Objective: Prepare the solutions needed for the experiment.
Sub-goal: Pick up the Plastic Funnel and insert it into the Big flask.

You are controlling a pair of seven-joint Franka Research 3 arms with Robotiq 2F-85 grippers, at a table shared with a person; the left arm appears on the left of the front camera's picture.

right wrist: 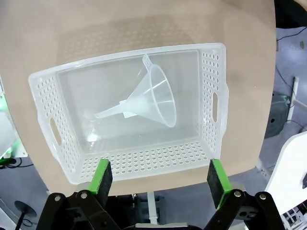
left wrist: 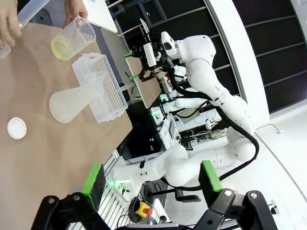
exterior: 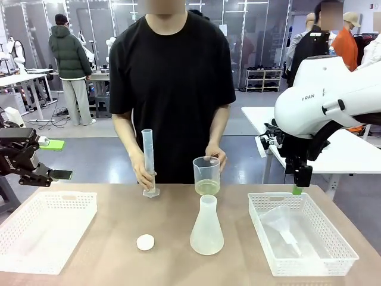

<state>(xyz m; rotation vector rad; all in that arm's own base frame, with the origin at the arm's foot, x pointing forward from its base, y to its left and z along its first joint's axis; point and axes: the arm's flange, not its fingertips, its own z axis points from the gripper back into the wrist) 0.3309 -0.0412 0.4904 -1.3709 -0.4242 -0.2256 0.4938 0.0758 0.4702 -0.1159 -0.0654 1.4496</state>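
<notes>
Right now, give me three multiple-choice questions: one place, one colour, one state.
1. Where does the funnel lie? A in the right-hand basket; B on the bare table; C in the flask's neck.
2. What colour is the liquid in the beaker? A blue; B pale yellow-green; C red.
3. How is the right gripper? A open, empty; B shut on the funnel; C shut on a cap.
Answers: A, it lies on the basket's floor; B, the tint shows through the clear wall; A, it stands wide open above the basket.
</notes>
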